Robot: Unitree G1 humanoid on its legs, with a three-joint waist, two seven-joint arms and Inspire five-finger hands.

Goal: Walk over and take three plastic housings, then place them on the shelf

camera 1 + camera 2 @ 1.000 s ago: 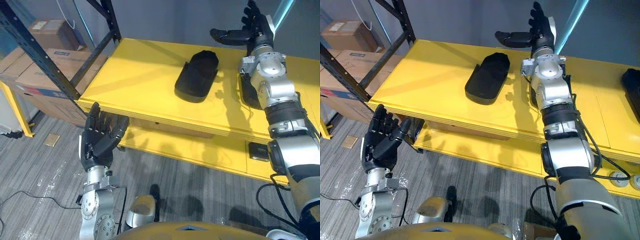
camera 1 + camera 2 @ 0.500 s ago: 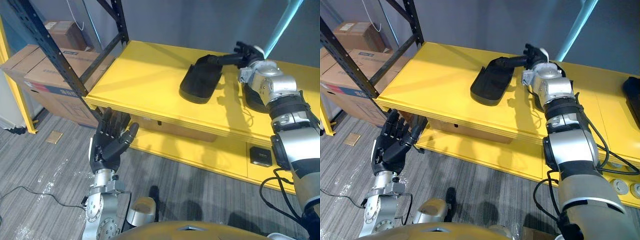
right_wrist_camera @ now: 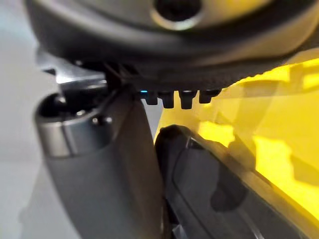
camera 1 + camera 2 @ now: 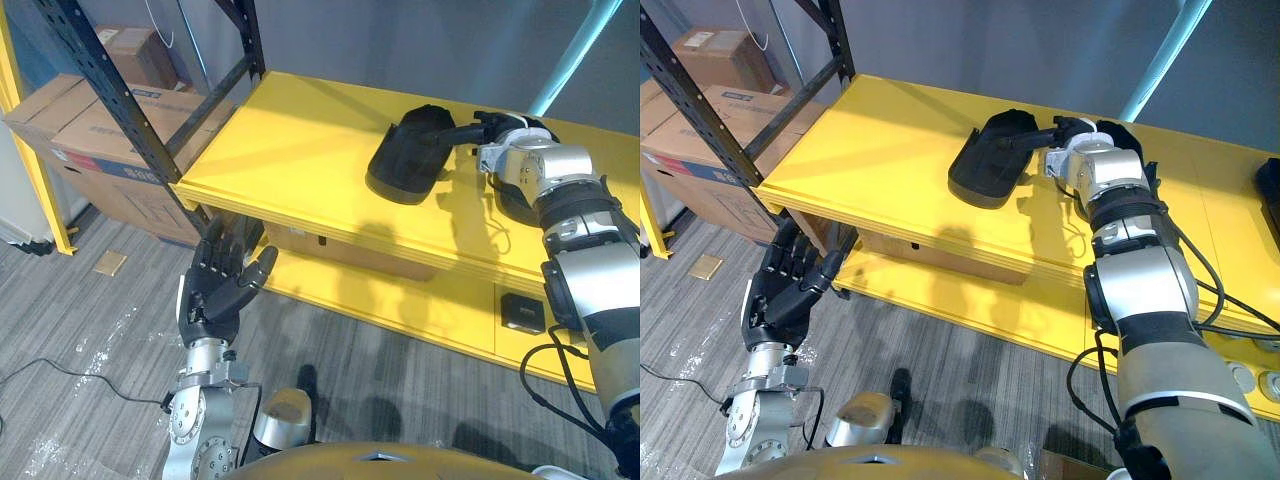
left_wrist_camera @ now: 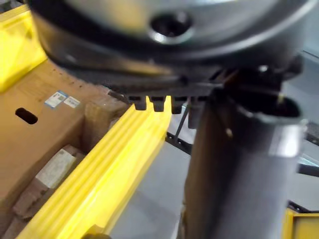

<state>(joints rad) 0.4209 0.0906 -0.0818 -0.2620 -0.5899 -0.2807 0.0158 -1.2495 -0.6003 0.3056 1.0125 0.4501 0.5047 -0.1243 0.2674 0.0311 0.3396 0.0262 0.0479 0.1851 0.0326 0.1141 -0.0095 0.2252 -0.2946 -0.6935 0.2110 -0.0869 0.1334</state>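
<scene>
A black plastic housing (image 4: 405, 160) lies on the yellow shelf (image 4: 290, 150) toward its back. My right hand (image 4: 497, 128) hovers low just to the right of it, fingers relaxed, and its thumb (image 4: 1035, 138) reaches across to the housing's far end (image 3: 224, 189). A second black housing (image 4: 512, 205) lies partly under my right forearm. Another dark housing (image 4: 1270, 195) sits at the shelf's far right. My left hand (image 4: 220, 285) is held up open, palm toward me, below the shelf's front edge, and holds nothing.
A black rack upright (image 4: 110, 85) rises at the shelf's left corner, with cardboard boxes (image 4: 70, 125) behind it. The lower yellow shelf (image 4: 400, 300) carries a small black block (image 4: 521, 311). A scrap of cardboard (image 4: 108, 262) lies on the grey floor.
My right hand came down from high above the shelf's back to the first housing, its thumb now at the housing's far end. The camera shifted; my left hand stayed open.
</scene>
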